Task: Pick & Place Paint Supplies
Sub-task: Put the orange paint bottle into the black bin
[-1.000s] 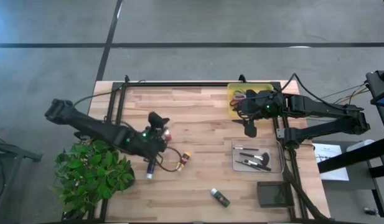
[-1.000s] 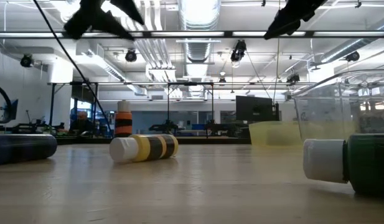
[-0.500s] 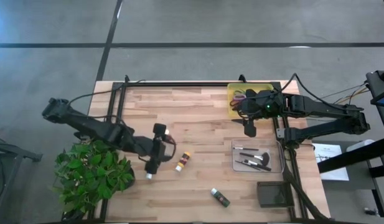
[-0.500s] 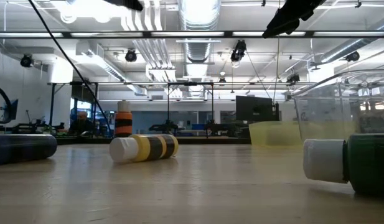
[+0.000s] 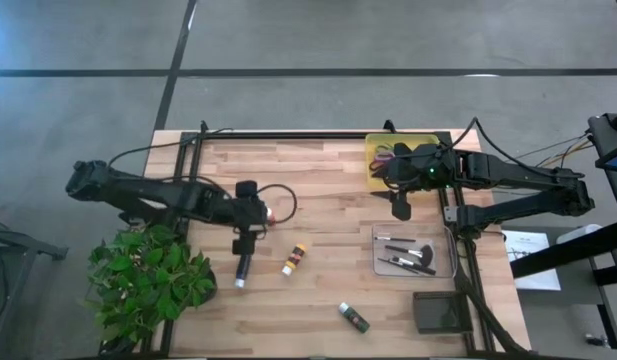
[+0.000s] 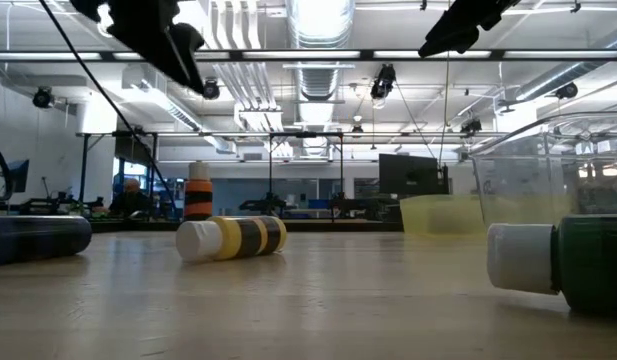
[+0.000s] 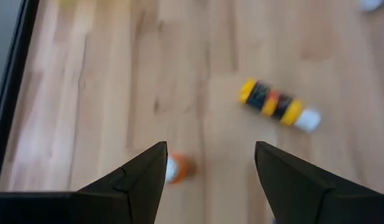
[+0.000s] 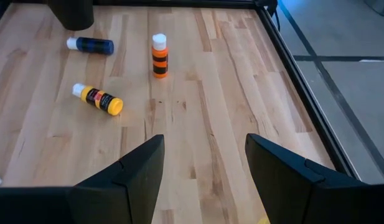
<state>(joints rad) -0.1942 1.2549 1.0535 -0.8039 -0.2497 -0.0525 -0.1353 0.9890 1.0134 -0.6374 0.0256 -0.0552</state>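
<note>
Four small paint bottles are on the wooden table. The orange one (image 5: 271, 213) stands upright. A yellow one (image 5: 293, 258), a dark blue one (image 5: 241, 270) and a green one (image 5: 354, 318) lie on their sides. My left gripper (image 5: 252, 216) hangs open above the table just left of the orange bottle (image 7: 178, 168), which shows low between its fingers without touching them. My right gripper (image 5: 400, 205) hovers open near the yellow bin (image 5: 380, 168), which holds scissors. Brushes lie in a clear tray (image 5: 446, 262).
A leafy potted plant (image 5: 148, 282) stands at the table's near left corner. A dark box (image 5: 438, 312) sits at the near right. A black frame rail (image 5: 318, 134) runs along the far edge. Bare wood lies between the bottles and the tray.
My left arm has swung toward the near edge and then back toward the far edge. Its wrist has rolled, and its fingers have stayed open. The bottles lie where they were, and my right arm has kept still.
</note>
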